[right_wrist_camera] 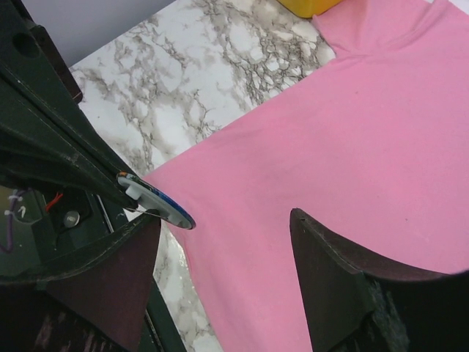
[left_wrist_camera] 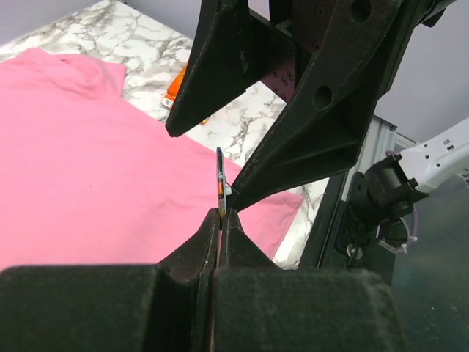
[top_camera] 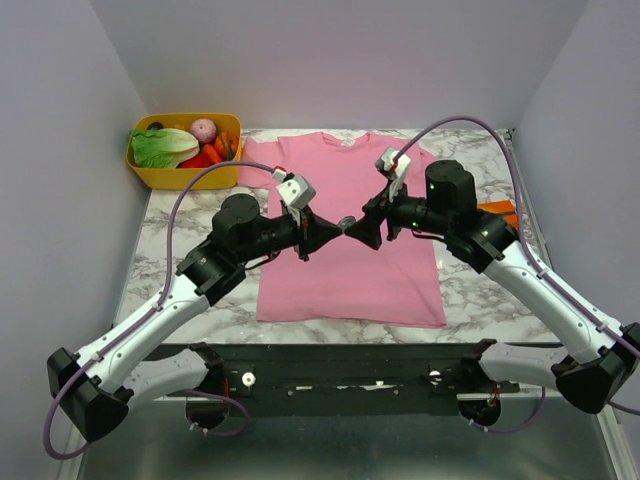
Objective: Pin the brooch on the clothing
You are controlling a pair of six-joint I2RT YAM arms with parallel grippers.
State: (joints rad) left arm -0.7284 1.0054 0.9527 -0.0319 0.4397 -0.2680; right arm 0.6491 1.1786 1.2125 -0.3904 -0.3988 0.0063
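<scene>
Just at its fingertips, the left gripper pinches the brooch edge-on. Opposite, the right gripper gapes empty above the pink T-shirt.

Brooch: thin disc, upright, seen edge-on, lower edge pinched in left gripper, above the shirt. Pink T-shirt: spread flat, collar farthest.
</scene>
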